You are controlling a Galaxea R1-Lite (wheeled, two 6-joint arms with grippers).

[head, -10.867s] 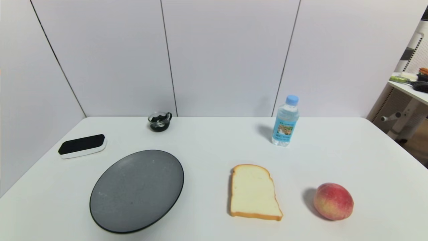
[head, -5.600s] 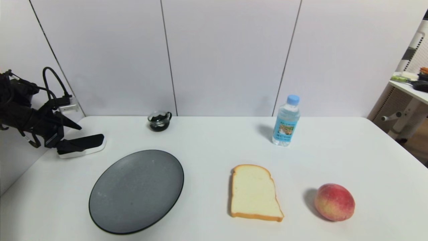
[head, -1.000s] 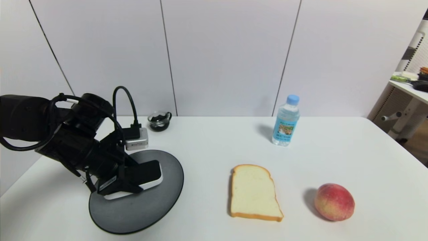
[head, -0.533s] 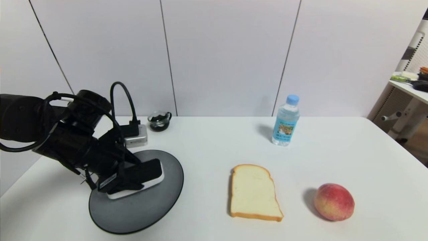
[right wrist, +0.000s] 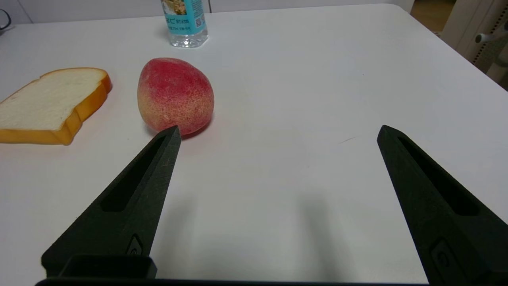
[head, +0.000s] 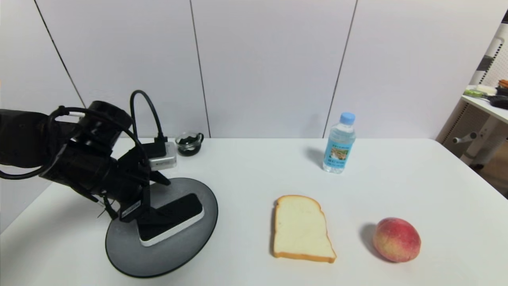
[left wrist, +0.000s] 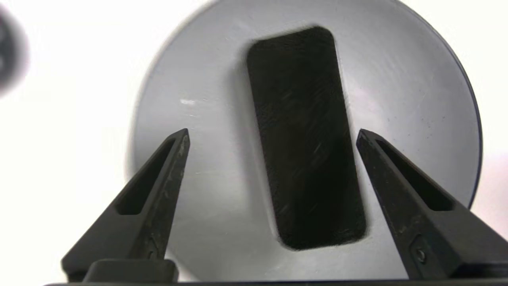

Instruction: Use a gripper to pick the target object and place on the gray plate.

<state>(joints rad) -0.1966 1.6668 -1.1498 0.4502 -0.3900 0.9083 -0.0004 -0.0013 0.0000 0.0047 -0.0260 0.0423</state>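
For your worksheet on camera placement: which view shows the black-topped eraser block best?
The left wrist view: the eraser block fills it, lying on the gray plate between the open left gripper. The head view shows it partly hidden; the right wrist view misses it.

- A white table [head: 278, 174] fills the foreground.
- Directly behind the table stand pale grey wall panels [head: 270, 67] split by dark seams.
- Right of the table, a cluttered white desk [head: 486, 104] stands on a brownish floor.

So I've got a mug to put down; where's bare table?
Free: between the gray plate and bread slice, and right of the peach. Crowded: the plate, holding the eraser under the open left gripper.
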